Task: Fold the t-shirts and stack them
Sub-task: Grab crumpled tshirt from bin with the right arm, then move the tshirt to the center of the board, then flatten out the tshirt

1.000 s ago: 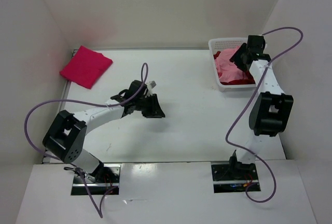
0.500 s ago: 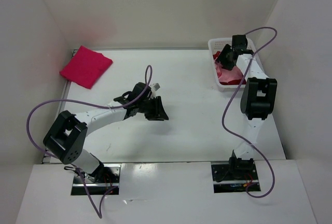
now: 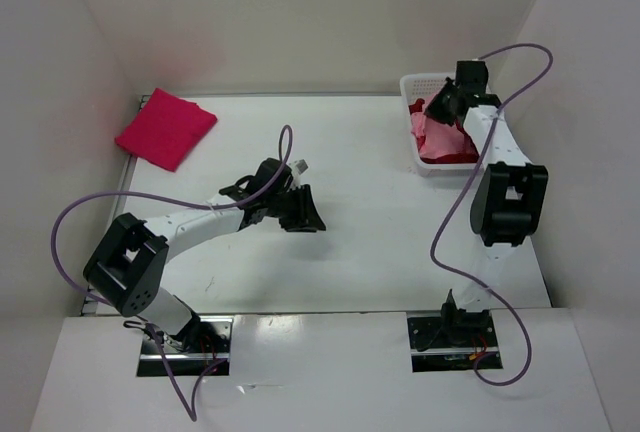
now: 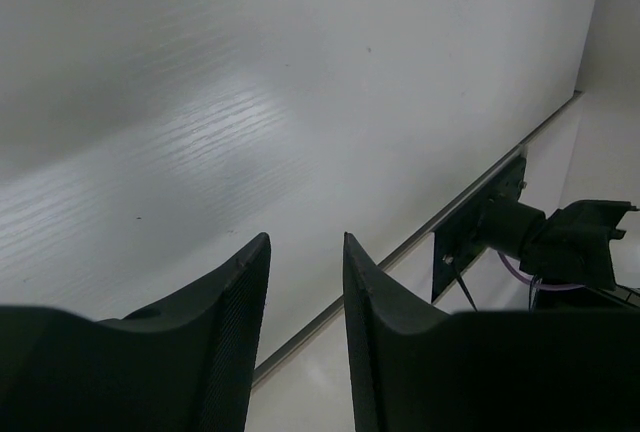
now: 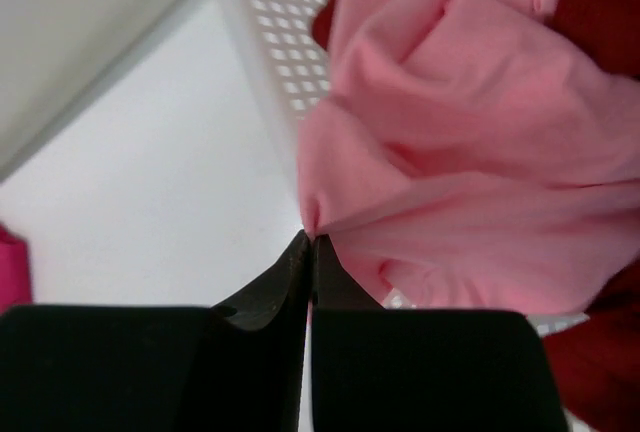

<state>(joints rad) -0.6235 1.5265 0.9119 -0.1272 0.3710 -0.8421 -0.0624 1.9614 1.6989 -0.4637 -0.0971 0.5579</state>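
— Where's the pale pink shirt [image 5: 470, 122]?
— Bunched in the basket [image 5: 280, 62] at the far right, lying over the dark red shirt [image 5: 600, 12]. The right gripper [image 5: 311, 242] is pinched tight on a fold at its edge, just by the basket wall.
— And the crimson shirt [image 3: 165, 127]?
— Folded, at the far left corner of the table [image 3: 370, 202].
— The left gripper [image 4: 305, 272]?
— Over mid-table, jaws partly apart, nothing between them.

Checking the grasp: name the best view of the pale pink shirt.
Right wrist: the pale pink shirt fills it, pinched by the right gripper. Top view shows it small, at the basket. Left wrist: nothing.
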